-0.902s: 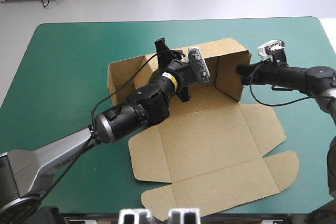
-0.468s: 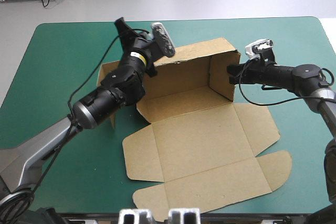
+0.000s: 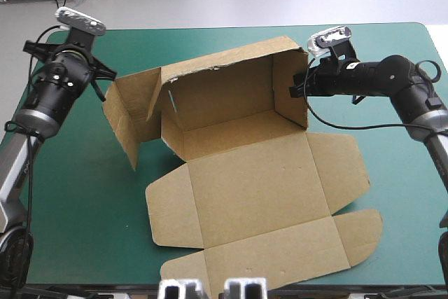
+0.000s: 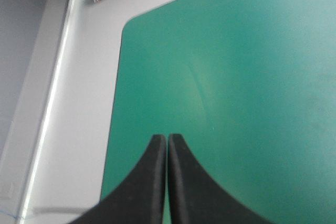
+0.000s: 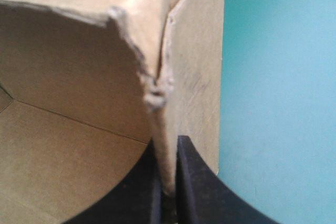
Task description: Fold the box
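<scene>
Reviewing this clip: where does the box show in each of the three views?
High view: the box lies mid-table, far walls raised, the right gripper on its right wall.
Left wrist view: not in it; only teal-green cover and grey floor beyond the shut left gripper.
Right wrist view: its wall stands mid-picture, pinched between the fingers.
Shared landmark: the teal-green cover.

The box is showing one plain brown on all its panels, inside and outside. At the torn upper edge of the box, the brown is turning pale, almost grey-white. The cover around the box is showing an even teal-green. My right gripper, at the right wall of the box, is showing black. My left gripper, well to the left of the box, is showing the same black.
</scene>
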Tool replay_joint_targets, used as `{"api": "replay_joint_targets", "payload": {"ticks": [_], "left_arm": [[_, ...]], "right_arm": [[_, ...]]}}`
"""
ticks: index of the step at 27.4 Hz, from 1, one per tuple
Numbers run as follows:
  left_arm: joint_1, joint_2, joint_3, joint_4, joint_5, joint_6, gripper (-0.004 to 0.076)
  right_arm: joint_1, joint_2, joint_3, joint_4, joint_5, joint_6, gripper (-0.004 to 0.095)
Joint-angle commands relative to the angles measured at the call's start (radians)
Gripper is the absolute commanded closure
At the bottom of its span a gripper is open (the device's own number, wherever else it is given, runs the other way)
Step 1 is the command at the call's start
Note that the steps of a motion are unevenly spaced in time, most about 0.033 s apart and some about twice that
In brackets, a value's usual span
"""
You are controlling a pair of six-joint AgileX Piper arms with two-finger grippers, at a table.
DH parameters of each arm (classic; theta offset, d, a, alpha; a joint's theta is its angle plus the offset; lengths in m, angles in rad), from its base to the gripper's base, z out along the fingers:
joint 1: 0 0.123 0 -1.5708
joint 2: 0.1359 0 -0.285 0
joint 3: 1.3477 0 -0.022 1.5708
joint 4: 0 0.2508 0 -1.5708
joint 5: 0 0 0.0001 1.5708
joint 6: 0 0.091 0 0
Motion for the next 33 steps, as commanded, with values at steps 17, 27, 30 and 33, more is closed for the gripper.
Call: {"api": "replay_joint_targets", "payload": {"ticks": [17, 27, 30, 33], "left_arm": [[0.225, -0.046, -0.036, -0.739, 0.01, 0.422, 0.0724], [0.225, -0.045, -0.036, -0.745, -0.02, 0.492, 0.0724], [0.225, -0.038, -0.036, -0.747, -0.019, 0.497, 0.0724], [0.225, -0.026, -0.036, -0.747, 0.011, 0.508, 0.0724]], "right_arm": [[0.037, 0.17, -0.1, -0.324, 0.182, 0.29, 0.0913], [0.037, 0.29, -0.1, -0.329, -0.003, 0.214, 0.0709], [0.037, 0.29, -0.134, -0.331, -0.005, 0.193, 0.0558], [0.037, 0.29, -0.259, -0.357, 0.104, 0.207, 0.0526]]}}
